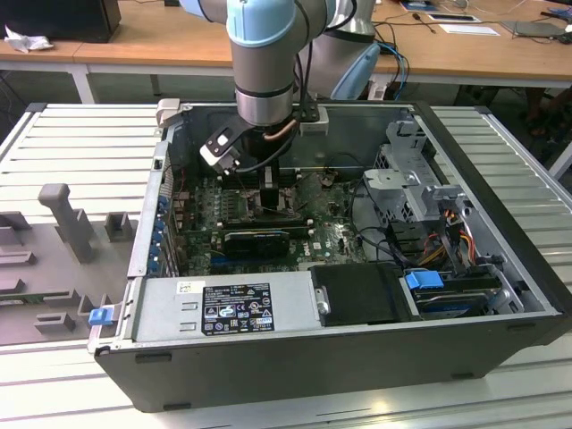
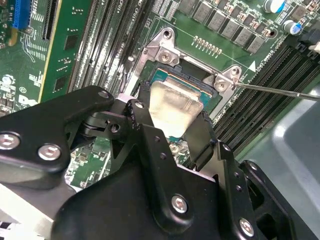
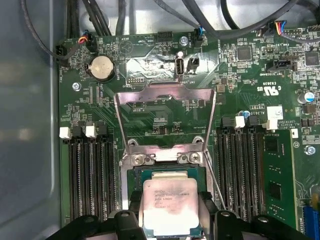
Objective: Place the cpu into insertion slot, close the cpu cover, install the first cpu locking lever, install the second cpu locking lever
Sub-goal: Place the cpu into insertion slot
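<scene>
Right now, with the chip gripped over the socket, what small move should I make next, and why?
Probably lower the cpu straight down a touch into the insertion slot. The gripper is shut on it, it lies over the slot's frame, and the cpu cover stands swung open. Whether it is already seated, I cannot tell.

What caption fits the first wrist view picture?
Gripper holds the flat silver-grey square cpu at the dark-framed insertion slot, metal cpu cover raised.
</scene>
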Robot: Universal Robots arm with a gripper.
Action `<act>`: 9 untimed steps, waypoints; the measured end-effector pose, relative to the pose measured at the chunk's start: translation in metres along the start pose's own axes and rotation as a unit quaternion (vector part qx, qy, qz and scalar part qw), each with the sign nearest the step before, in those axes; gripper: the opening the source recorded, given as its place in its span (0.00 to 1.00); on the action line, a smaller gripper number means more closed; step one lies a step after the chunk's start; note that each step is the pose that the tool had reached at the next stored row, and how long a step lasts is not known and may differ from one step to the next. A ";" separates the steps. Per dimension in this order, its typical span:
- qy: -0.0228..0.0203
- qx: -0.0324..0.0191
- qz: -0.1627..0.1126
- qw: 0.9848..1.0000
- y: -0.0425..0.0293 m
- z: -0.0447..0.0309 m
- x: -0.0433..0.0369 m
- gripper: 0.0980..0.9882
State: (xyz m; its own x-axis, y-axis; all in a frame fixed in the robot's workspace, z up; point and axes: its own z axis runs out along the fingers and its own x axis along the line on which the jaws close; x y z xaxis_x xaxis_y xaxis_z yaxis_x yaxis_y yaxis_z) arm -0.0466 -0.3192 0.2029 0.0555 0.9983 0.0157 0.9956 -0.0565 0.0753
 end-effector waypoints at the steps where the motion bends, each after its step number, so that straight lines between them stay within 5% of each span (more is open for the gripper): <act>1: 0.000 0.000 0.000 1.000 0.0000 0.0001 0.0000 0.48; 9: 0.000 0.000 0.000 1.000 0.0000 0.0008 0.0010 0.57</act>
State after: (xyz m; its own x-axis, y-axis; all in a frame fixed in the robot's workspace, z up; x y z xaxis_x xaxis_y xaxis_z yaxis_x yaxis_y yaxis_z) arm -0.0465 -0.3182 0.2021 0.0555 0.9983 0.0163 0.9956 -0.0565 0.0753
